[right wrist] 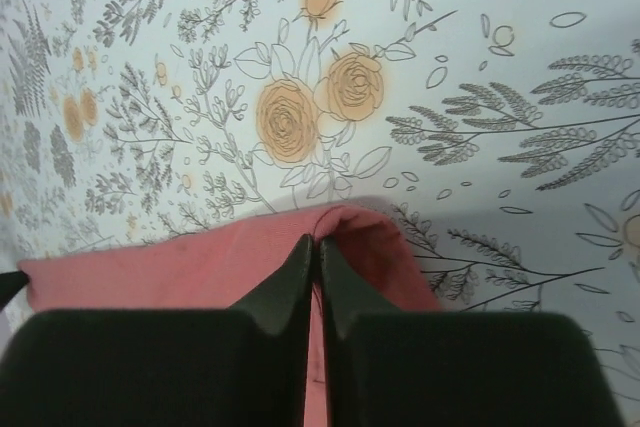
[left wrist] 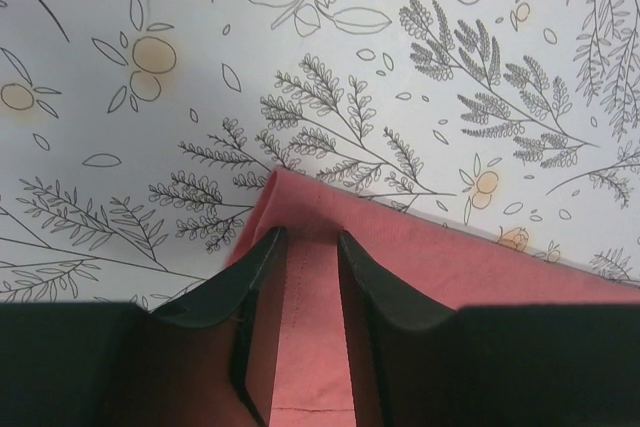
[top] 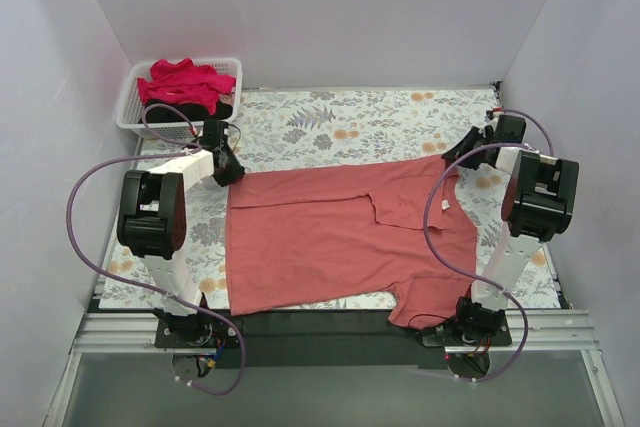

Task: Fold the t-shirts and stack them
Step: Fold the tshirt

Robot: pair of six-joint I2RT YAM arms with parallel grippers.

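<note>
The right pincer [right wrist: 318,243] grips the coral-red t-shirt [top: 330,237] at two o'clock. The left pincer [left wrist: 310,239], narrow at ten o'clock, may miss the corner.

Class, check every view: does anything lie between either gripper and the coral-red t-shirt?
Nothing visible does. The left gripper straddles a corner of the coral-red t-shirt; the right gripper is pinched on its edge.
</note>
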